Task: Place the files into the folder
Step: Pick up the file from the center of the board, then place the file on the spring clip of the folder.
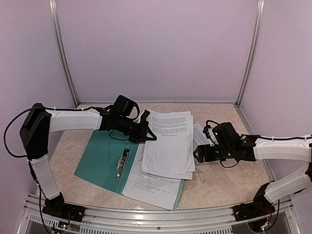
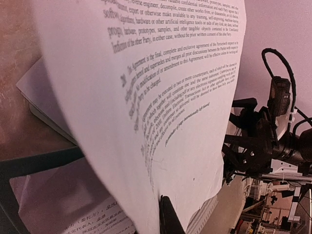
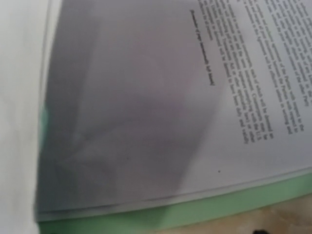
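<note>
Your left arm (image 1: 73, 119) and right arm (image 1: 282, 148): white shells, black joints. Left gripper (image 1: 150, 136) and right gripper (image 1: 197, 155) all black. Thin black cable (image 1: 5, 136) loops out at 9 o'clock.

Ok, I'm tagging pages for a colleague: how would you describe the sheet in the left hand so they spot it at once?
Find the dark teal folder lying open on the table's left half. Above its right leaf the left hand pinches the top sheet by its left edge. Unlike the flat sheets below, it is lifted and curved, its lower half blank.
</note>
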